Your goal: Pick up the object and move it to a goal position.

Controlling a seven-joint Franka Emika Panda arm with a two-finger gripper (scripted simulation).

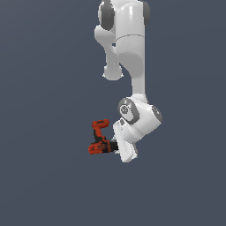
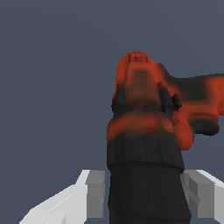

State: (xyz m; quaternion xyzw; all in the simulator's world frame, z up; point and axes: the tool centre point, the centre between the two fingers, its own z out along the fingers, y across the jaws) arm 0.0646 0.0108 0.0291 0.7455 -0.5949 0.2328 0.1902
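One object only in play: the drill (image 2: pixel 146 131), red-orange with its black chuck end seated between my fingers (image 2: pixel 89 192). In the wrist view the dark ribbed chuck filled the gap, a pale finger pressed in on either side, so I read the gripper (image 1: pixel 115 146) as clenched on the drill's black nose. From there the body ran straight out ahead of the gripper, and the handle with its blocky base branched off to one side. In the exterior view the drill (image 1: pixel 99 137) stuck out from the gripper toward that view's left, the handle rising above the body. Grabbing the chuck made sense to me: it was the narrowest, roundest part, slim enough for the jaws to span. The cost, I judged, was leverage, with most of the weight hanging well out beyond the fingers. The arm (image 1: pixel 130 48) hung down from above, wrist bent. No goal marker showed against the plain dark background, so I couldn't say how near the goal was.
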